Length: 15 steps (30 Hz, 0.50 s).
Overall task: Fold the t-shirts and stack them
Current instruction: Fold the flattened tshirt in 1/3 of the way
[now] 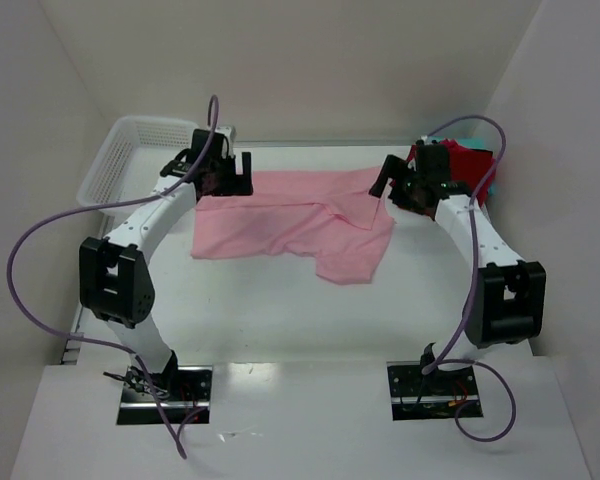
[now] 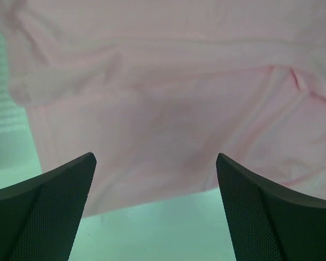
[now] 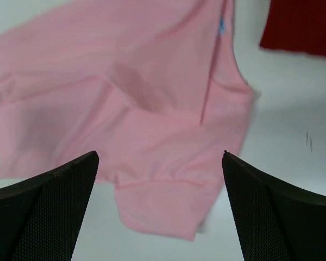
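Pink tee (image 1: 290, 225) spread between left tool (image 1: 228, 180) and right tool (image 1: 388, 186), both gaping

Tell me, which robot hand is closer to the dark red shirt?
Right. The right gripper is just beside the dark red folded cloth shirt, over the light pink cloth t-shirt at its right end. The left gripper is far across, over its left end.
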### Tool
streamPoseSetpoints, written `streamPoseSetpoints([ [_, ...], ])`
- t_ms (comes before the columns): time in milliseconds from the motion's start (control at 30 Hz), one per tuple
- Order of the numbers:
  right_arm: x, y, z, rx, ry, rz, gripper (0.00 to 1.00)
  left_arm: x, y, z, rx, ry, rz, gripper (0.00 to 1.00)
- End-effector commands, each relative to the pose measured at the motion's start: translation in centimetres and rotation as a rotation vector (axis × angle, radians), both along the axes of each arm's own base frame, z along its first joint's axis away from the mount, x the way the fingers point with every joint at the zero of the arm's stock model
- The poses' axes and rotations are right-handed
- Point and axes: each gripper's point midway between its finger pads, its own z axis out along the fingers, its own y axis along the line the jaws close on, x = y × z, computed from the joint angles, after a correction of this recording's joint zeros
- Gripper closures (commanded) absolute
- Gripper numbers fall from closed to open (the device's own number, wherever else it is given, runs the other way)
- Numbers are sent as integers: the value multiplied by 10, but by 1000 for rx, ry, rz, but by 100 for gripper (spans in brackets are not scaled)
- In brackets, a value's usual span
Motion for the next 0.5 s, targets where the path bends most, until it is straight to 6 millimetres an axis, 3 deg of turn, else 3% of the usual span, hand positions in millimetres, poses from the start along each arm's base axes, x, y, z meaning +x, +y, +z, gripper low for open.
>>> streamPoseSetpoints([
  [0,-46,2,-48,46,188,-51,0,-35,-33,-42,-63,135,-119,1],
  [167,-93,24,-72,101,297,-60,2,-53,-56,-55,-106,172,-190,1],
  [267,-103,34,-79,93,322,-97,4,-54,-67,-59,-129,178,-236,1],
  [333,-112,43,-91,100,355,-93,6,-54,-86,-61,-153,189,-308,1],
  [467,-111,36,-111,89,366,-165,10,-54,-96,-76,-97,222,-320,1],
])
